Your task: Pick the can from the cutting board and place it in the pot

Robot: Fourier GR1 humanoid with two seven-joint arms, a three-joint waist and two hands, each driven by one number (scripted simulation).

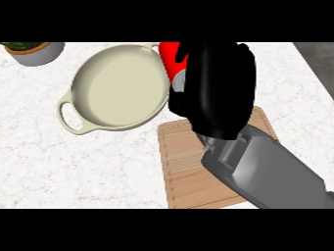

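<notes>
The right robot hand (213,88) is curled round a red can (171,61), holding it in the air; only a sliver of the can shows at the hand's left side, just beside the right rim of the pot (119,88). The cream pot stands toward the far edge of the white surface (54,166), one handle pointing to the near left. A wooden board (191,171) lies at the near edge, partly under the grey forearm. A planter (35,51) stands at the far left corner.
</notes>
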